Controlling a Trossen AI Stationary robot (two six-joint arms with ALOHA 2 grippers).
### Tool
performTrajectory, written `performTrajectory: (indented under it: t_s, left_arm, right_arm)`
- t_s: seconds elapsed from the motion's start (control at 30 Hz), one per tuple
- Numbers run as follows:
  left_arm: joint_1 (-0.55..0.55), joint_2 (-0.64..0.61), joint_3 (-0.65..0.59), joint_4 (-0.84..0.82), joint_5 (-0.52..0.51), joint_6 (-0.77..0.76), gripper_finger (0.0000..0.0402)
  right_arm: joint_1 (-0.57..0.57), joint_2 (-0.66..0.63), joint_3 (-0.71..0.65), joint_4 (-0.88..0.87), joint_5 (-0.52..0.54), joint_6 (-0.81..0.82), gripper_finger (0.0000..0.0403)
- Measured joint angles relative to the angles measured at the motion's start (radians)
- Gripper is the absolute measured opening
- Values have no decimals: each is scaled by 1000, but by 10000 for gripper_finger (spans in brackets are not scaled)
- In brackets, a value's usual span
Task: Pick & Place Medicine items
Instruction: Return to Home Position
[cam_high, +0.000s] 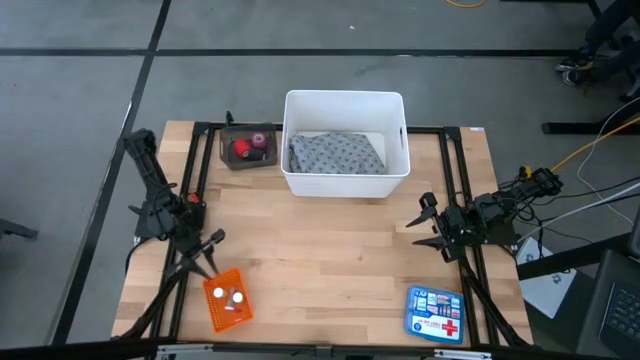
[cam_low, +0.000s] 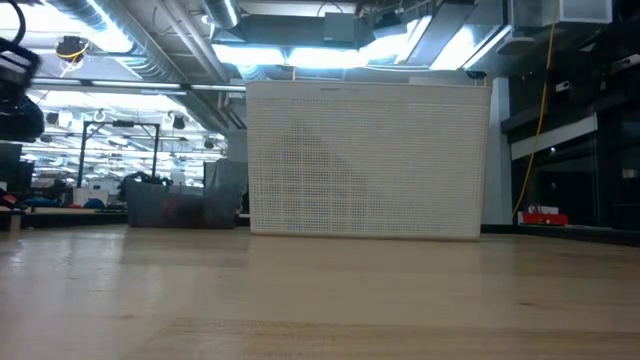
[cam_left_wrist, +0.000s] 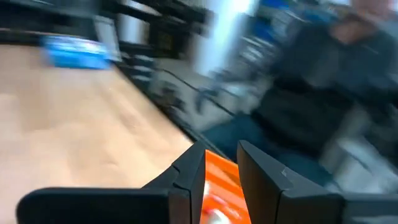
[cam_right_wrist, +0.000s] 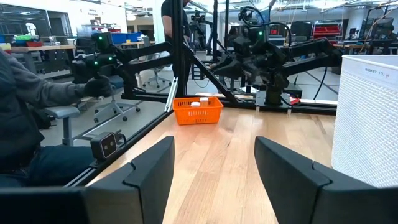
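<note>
An orange basket (cam_high: 227, 299) holding small white-capped bottles stands at the table's near left; it also shows in the right wrist view (cam_right_wrist: 198, 110). A small dark tray (cam_high: 248, 146) at the far left holds red and pink pieces. A grey dotted cloth (cam_high: 336, 154) lies inside the white basket (cam_high: 345, 102). My left gripper (cam_high: 207, 253) is nearly shut just on the far side of the orange basket, which shows between its fingers in the left wrist view (cam_left_wrist: 219, 183). My right gripper (cam_high: 426, 226) is open and empty at the right (cam_right_wrist: 214, 168).
A blue first-aid kit (cam_high: 435, 313) lies at the near right corner. The white basket (cam_low: 365, 160) stands tall at the far middle, with the dark tray (cam_low: 180, 210) to its left. Bare wood lies between the two arms. A seated person (cam_left_wrist: 323, 81) is beyond the table's near edge.
</note>
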Motion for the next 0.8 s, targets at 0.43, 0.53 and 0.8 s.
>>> performTrajectory:
  t_s: [0.43, 0.53, 0.8]
  left_arm:
    - [96, -67, -2, -23, 155, 273, 88]
    - [174, -73, -2, -37, 218, 318, 88]
    - [440, -55, -2, -46, 284, 387, 88]
  right_arm:
    - [0, 0, 0, 0, -2, 0, 224]
    - [0, 0, 0, 0, -2, 0, 224]
    - [0, 0, 0, 0, -2, 0, 224]
